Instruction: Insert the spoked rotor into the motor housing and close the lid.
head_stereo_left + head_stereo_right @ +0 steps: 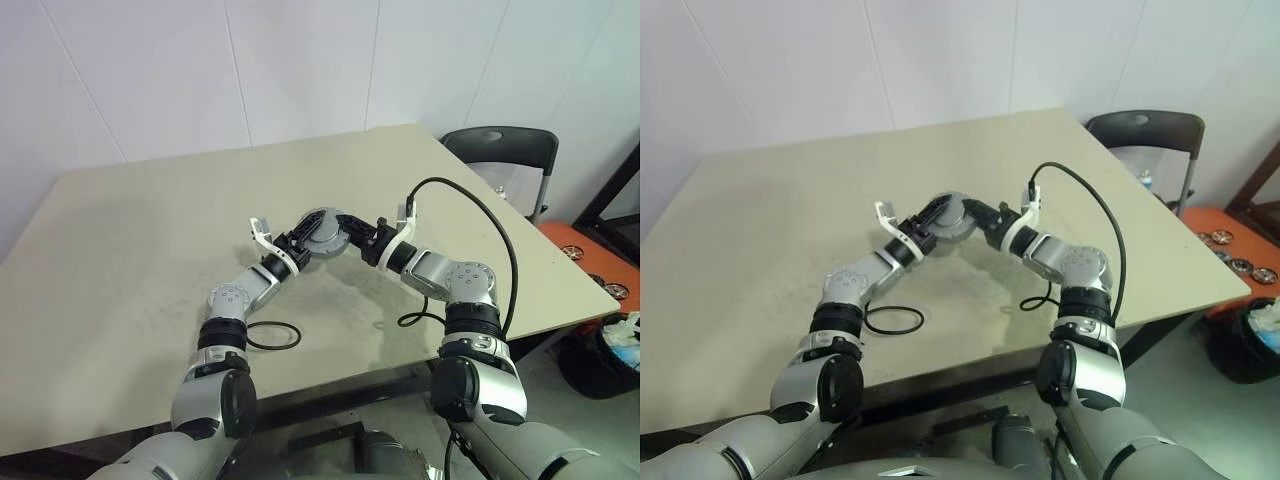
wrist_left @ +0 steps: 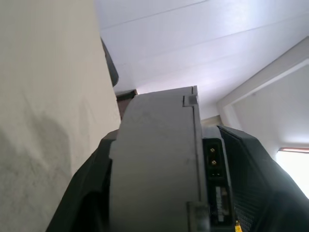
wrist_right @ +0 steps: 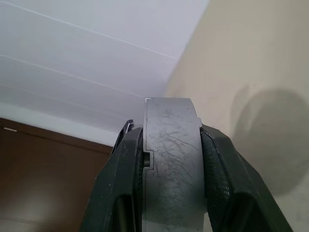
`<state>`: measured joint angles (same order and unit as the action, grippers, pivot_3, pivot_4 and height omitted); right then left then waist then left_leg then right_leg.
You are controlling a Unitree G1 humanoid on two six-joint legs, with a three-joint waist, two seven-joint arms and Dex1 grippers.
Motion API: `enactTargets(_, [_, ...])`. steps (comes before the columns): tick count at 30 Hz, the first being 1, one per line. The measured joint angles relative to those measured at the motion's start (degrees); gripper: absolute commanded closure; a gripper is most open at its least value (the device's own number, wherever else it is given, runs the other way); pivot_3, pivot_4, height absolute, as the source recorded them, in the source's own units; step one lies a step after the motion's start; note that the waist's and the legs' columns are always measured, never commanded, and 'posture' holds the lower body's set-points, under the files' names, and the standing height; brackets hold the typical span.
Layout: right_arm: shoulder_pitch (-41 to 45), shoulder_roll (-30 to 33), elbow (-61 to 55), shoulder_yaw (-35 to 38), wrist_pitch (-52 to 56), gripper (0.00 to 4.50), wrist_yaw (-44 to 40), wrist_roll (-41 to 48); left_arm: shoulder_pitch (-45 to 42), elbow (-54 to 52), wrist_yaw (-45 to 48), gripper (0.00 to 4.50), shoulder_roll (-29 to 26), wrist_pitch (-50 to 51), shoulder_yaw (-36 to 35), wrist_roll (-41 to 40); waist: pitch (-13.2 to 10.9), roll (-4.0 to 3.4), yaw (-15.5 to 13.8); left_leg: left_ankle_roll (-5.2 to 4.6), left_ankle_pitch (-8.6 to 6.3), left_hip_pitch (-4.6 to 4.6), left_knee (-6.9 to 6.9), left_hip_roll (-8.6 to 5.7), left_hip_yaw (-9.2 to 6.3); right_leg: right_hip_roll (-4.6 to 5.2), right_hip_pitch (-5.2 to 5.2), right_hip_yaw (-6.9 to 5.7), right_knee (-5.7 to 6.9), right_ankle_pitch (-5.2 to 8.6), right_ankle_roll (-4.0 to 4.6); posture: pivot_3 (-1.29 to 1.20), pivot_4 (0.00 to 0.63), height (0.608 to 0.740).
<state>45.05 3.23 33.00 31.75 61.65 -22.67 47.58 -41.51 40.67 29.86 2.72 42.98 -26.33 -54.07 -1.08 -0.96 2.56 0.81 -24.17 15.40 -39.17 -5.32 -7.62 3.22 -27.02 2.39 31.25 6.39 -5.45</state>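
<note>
Count: one round grey metal motor housing [image 1: 322, 232], two grippers.
Position: housing is hanging above the beige table [image 1: 150, 250], lying flat.
Grip: right gripper is clamping it, left gripper [image 1: 300, 243] is still closing on it.

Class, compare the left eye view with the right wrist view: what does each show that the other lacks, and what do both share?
Left eye view: the left gripper meeting the grey round assembly above the table, a black cable loop and a chair.

Right wrist view: the assembly's scratched rim, edge-on, clamped between black fingers.

Both: the assembly in the right gripper, the beige table, the white wall.
</note>
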Motion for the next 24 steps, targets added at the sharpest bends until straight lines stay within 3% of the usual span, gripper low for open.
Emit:
enactTargets(17, [9.17,-0.47,14.96,0.23,-2.01,3.27,0.93,1.14,5.87,-7.76,1.92,2.21,-1.18,2.90,-3.49,-5.21,0.02,0.03,0.03,-0.01,0.00,0.05,-0.02,-0.03,0.02,0.01,-0.03,0.04,0.06,-0.03,0.05,0.00,0.000,0.740])
enactTargets(24, [12.70,0.51,18.81,4.28,-15.20,0.74,5.28,0.76,5.59,-10.47,6.19,2.24,2.96,7.80,-1.37,-6.64,0.03,0.06,-0.01,-0.04,-0.01,0.10,-0.03,-0.14,0.00,0.11,-0.02,0.03,0.01,-0.03,0.05,0.00,0.000,0.740])
